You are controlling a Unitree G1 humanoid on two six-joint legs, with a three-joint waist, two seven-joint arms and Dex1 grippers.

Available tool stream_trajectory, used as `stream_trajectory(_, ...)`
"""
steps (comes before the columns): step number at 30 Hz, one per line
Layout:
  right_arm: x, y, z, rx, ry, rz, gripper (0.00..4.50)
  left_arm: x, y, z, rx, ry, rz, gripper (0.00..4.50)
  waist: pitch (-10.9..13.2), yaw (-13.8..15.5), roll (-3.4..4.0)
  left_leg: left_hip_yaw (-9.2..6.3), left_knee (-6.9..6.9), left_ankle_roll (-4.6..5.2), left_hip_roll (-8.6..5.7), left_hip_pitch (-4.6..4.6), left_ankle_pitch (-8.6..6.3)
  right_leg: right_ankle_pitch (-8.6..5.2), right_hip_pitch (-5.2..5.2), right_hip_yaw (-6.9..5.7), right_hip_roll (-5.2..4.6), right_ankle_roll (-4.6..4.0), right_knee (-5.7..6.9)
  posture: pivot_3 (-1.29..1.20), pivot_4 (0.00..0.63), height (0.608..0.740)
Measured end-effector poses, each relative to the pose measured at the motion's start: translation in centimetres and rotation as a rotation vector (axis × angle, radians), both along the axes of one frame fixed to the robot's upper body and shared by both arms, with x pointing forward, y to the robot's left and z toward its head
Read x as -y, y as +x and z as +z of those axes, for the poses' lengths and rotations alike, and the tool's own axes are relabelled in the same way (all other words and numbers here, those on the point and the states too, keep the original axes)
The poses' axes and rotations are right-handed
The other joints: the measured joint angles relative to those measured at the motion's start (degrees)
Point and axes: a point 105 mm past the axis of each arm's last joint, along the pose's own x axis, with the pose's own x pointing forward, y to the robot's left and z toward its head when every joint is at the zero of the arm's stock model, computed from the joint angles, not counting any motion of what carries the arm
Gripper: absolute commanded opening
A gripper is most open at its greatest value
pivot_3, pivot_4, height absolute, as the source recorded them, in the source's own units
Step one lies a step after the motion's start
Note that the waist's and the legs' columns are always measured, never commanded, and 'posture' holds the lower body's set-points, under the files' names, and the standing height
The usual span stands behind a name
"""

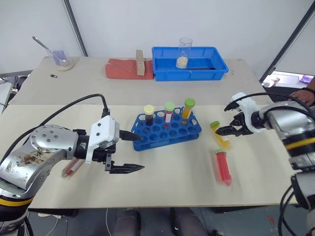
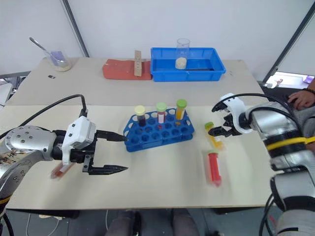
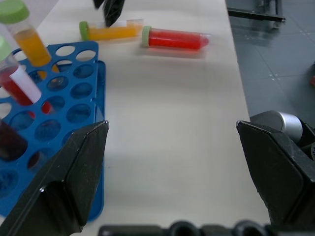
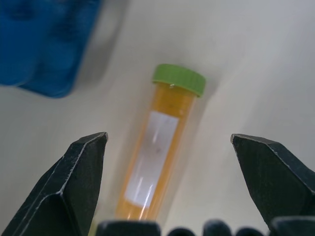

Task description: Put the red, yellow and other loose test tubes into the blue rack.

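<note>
Beige tables before white wall

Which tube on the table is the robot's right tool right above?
The yellow tube with the green cap. The open right tool hangs over it, while the red tube lies apart, nearer the table edge.

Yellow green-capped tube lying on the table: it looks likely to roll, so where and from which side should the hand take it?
Grip the yellow tube mid-barrel, from above, fingers across its width: it lies flat between the open right hand fingers.
</note>
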Motion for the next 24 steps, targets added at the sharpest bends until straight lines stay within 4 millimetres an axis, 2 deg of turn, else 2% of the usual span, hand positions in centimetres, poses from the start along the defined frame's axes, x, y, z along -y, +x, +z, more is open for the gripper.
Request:
stream_trajectory(7, 0.3, 1.5, -1.3, -0.065, -0.03, -0.026, 4.47, 0.7, 0.1, -0.3, 0.004, -0.008, -0.006, 4.47, 0.0, -0.12, 0.0, -0.05, 0.01, 0.0, -0.01, -0.07, 0.0, 0.05, 0.0, -0.03, 0.0, 0.04, -0.07, 0.0, 0.15, 0.74)
stream_trajectory(11, -0.1, 1.8, -1.8, -0.088, -0.028, -0.021, 3.34, 0.6, 0.2, -0.5, 0.013, -0.001, 0.003, 4.5, 0.0, -0.6, 0.0, -0.07, 0.04, 0.0, -0.01, -0.06, 0.0, 0.07, 0.01, -0.04, 0.0, 0.05, -0.03, 0.0, 0.15, 0.74)
stream_trajectory(17, -0.3, 1.9, -2.1, -0.116, -0.017, -0.031, 1.22, 0.8, 0.0, -0.7, 0.012, -0.005, 0.0, 4.5, 0.0, -1.02, 0.01, -0.09, 0.12, 0.0, -0.01, -0.06, 0.0, 0.09, 0.03, -0.04, 0.0, 0.07, 0.01, 0.0, 0.15, 0.74)
stream_trajectory(18, -0.4, 1.9, -2.1, -0.116, -0.012, -0.031, 1.0, 0.8, 0.0, -0.8, 0.011, -0.005, 0.002, 4.5, 0.0, -1.04, 0.01, -0.09, 0.12, 0.0, -0.01, -0.06, 0.0, 0.09, 0.03, -0.04, 0.0, 0.07, 0.02, 0.0, 0.15, 0.74)
stream_trajectory(24, -0.6, 1.7, -1.3, -0.111, 0.036, -0.053, 0.96, 0.6, 0.2, -1.0, 0.021, -0.005, 0.009, 4.5, 0.01, -1.11, 0.02, -0.1, 0.12, 0.0, -0.01, -0.06, 0.0, 0.09, 0.01, -0.04, 0.0, 0.07, 0.06, 0.0, 0.15, 0.74)
